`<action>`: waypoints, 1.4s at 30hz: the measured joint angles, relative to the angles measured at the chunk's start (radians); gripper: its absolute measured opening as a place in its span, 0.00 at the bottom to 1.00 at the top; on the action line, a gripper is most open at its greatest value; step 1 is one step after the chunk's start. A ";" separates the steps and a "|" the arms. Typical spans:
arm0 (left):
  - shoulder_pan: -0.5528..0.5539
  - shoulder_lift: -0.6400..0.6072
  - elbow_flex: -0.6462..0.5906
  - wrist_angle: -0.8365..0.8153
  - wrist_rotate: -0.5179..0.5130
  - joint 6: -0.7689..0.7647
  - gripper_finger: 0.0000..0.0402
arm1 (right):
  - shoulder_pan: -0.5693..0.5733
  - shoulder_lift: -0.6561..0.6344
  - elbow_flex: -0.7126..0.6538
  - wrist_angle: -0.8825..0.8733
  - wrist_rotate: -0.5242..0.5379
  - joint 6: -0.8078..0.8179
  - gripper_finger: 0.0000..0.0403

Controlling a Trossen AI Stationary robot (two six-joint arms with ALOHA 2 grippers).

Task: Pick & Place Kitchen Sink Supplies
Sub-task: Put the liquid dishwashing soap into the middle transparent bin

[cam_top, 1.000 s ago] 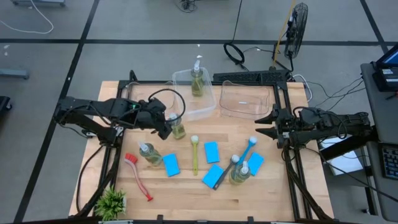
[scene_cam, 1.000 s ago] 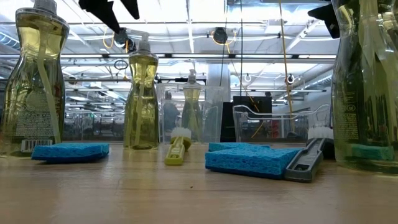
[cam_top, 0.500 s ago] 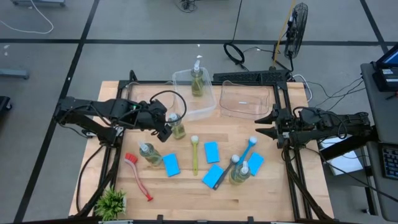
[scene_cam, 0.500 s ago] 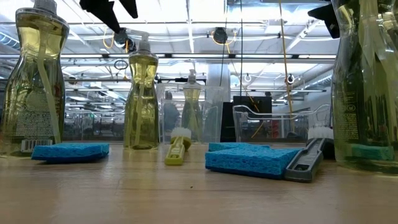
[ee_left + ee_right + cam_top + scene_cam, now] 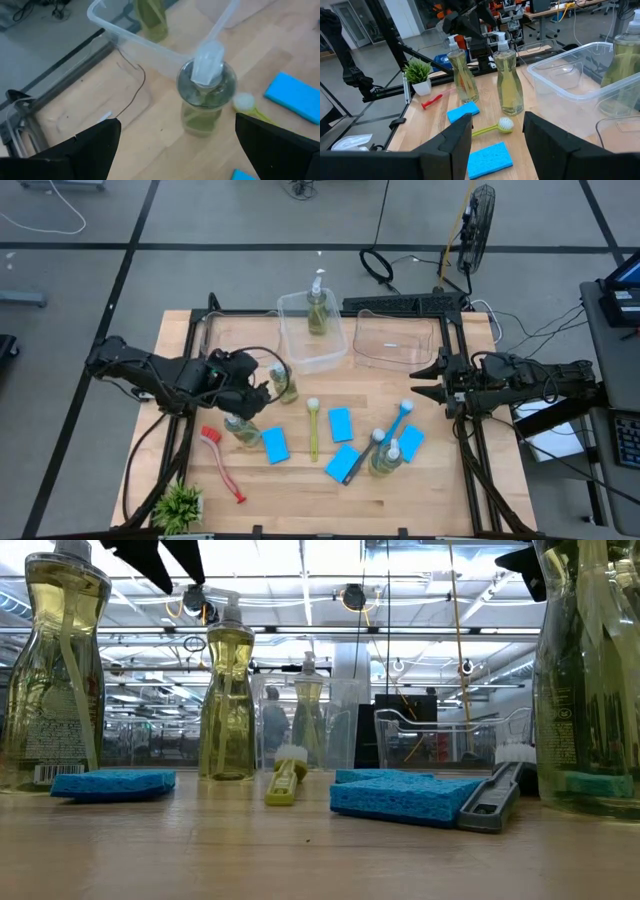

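Pump bottle (image 5: 205, 95): upright on the wooden tabletop (image 5: 100, 100), seen from above, yellow-green liquid inside.
Left gripper (image 5: 175, 150): jaws spread wide, the bottle between and beyond them.
Clear tub (image 5: 125, 35): just behind, holding a second bottle (image 5: 150, 17).
Blue sponge (image 5: 295, 95): near the bottle.

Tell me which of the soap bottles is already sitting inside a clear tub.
The pump bottle at the table's far edge; it alone stands inside the middle clear tub. The other three stand on the bare wood.
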 joint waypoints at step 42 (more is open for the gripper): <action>-0.069 0.000 -0.058 0.299 -0.121 0.097 0.98 | 0.000 0.000 0.000 0.000 0.000 -0.024 0.41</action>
